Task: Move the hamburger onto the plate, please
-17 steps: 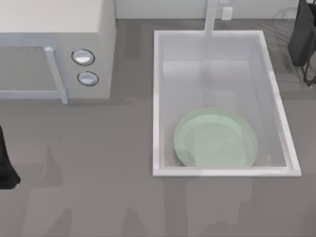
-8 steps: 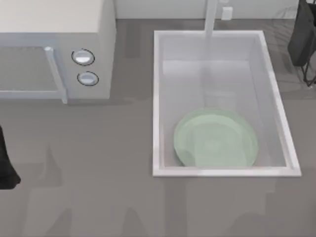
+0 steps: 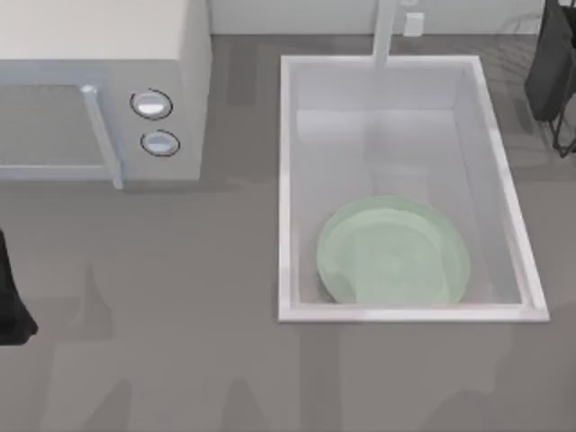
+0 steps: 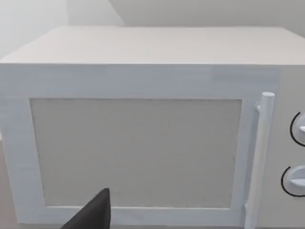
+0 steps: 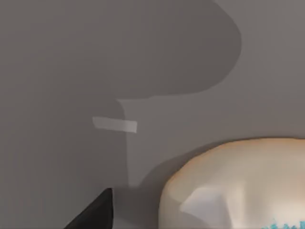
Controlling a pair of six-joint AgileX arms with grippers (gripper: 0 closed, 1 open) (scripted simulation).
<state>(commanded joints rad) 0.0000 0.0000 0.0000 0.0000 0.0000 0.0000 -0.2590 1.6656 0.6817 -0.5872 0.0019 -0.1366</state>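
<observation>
The plate (image 3: 393, 254) is round and pale mint green, and it lies flat in the near end of the white sink (image 3: 286, 180). In the right wrist view the hamburger (image 5: 238, 186) shows as a rounded tan bun on the grey counter. A dark part of my right gripper (image 5: 93, 214) sits close beside it. Whether the two touch I cannot tell. My left arm (image 3: 11, 297) is at the top view's left edge. A dark part of my left gripper (image 4: 93, 214) faces the microwave door.
A white microwave (image 3: 99, 90) with a closed door, a vertical handle (image 4: 259, 157) and two round knobs (image 3: 151, 104) fills the back left. A tap (image 3: 387, 31) rises behind the sink. A dark wire-framed object (image 3: 551, 67) stands at the back right. Grey counter (image 3: 180, 315) lies in front.
Faint shadows on the counter in front of the sink have shifted slightly. Nothing else has visibly moved.
</observation>
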